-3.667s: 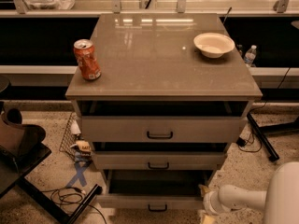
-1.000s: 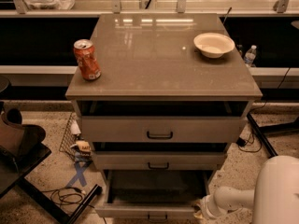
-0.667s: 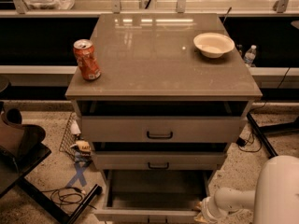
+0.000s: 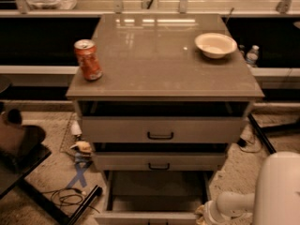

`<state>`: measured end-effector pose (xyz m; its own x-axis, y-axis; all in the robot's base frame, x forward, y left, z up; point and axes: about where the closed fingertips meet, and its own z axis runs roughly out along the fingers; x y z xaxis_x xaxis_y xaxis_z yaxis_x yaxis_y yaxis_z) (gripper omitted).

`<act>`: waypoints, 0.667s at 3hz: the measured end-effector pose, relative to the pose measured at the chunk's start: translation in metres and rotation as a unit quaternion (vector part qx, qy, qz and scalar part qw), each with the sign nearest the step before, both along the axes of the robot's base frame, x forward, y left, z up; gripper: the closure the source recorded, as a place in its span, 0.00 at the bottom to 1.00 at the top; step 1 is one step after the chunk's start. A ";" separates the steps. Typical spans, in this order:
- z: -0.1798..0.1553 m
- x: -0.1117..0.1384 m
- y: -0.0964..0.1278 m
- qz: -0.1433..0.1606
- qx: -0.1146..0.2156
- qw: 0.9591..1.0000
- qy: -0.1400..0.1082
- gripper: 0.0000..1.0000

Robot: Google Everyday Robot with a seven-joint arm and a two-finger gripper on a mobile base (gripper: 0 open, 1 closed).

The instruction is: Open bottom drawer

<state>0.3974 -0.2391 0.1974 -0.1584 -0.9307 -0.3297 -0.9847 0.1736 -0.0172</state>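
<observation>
The bottom drawer (image 4: 154,191) is pulled far out of the grey-beige cabinet (image 4: 159,55), and its plain grey inside shows. Its front lies at the lower edge of the view and the handle is cut off there. The middle drawer (image 4: 159,162) and the top drawer (image 4: 160,130) stand slightly out, each with a black bar handle. My white arm (image 4: 262,196) comes in from the lower right. The gripper (image 4: 202,214) is at the drawer's right front corner, mostly hidden at the frame's edge.
An orange soda can (image 4: 88,60) stands on the cabinet top at the left. A white bowl (image 4: 215,44) sits at the back right. Cables (image 4: 65,196) and small objects lie on the floor at the left. A dark chair (image 4: 18,149) is at far left.
The bottom drawer has slid further out toward the camera. My arm and gripper have drawn back with it toward the lower edge of the view.
</observation>
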 end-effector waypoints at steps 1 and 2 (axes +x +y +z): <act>0.000 0.000 0.000 0.000 0.000 1.000 0.000 1.00; 0.004 -0.015 -0.004 -0.009 -0.009 1.000 0.009 1.00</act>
<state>0.3824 -0.2434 0.2016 -0.1819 -0.9332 -0.3101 -0.9814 0.1920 -0.0022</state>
